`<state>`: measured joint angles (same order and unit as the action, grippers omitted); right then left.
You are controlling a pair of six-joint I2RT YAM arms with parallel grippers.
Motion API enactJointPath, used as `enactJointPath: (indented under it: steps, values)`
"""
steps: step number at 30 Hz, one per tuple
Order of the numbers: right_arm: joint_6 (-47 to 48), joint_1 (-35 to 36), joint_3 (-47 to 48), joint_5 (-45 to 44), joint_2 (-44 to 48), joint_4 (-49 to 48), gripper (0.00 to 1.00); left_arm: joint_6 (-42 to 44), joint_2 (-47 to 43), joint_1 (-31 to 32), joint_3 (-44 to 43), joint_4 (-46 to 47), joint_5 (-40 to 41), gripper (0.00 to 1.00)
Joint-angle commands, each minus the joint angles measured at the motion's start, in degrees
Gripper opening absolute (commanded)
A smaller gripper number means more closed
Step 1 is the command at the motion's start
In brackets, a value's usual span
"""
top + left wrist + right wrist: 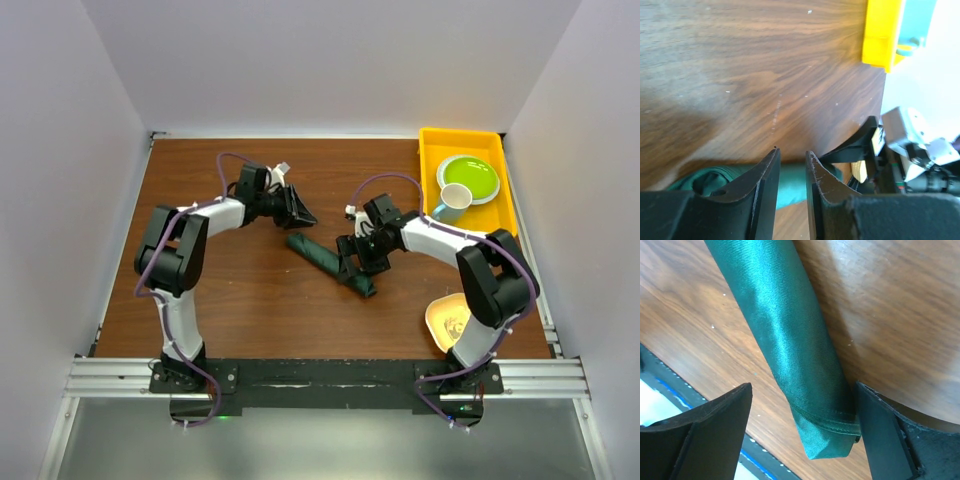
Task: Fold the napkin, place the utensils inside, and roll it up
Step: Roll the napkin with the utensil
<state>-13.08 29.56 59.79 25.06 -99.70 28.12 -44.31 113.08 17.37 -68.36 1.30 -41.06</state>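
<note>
On the table (250, 300) the napkin (325, 258) lies rolled; our right gripper (804, 390) straddles its near end, jaws wide, left gripper (792, 152) narrowly parted, empty. We should close squarely to keep it tight.

The napkin (325, 262) is a dark green cloth. It is rolled up into a long, thin roll. It lies flat on the brown wooden table (250, 300), near the middle. From above, the roll lies slanted. One end points up and to the left, and the other end points down and to the right. Up close, the napkin (785, 340) looks smooth and a bit shiny, with fine lines in the cloth. The roll is tight and even. At one end the sewn edge wraps around it, and the tip is squashed a little.
</note>
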Motion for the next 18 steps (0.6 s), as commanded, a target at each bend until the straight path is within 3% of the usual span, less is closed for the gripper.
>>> enactJointPath:
  steps: [1, 5, 8, 18]
  values:
    - [-2.57, -0.03, -0.21, -1.13, 2.14, -0.53, 0.9, -0.76, -4.88, -0.05, 0.23, 0.27, -1.56, 0.32]
    - [5.41, 0.15, 5.68, -7.91, 2.67, 6.14, 0.98, -4.37, -5.94, 0.74, 5.16, 5.64, -3.24, 0.32]
    - [7.45, 0.23, 8.32, -9.32, 2.4, 9.75, 0.98, -5.78, -5.41, 1.35, 7.36, 8.01, -3.5, 0.32]
    - [4.12, -0.21, -0.02, -10.81, 7.15, 5.64, 0.96, -3.68, -2.95, 1.71, 8.33, 7.49, -2.45, 0.31]
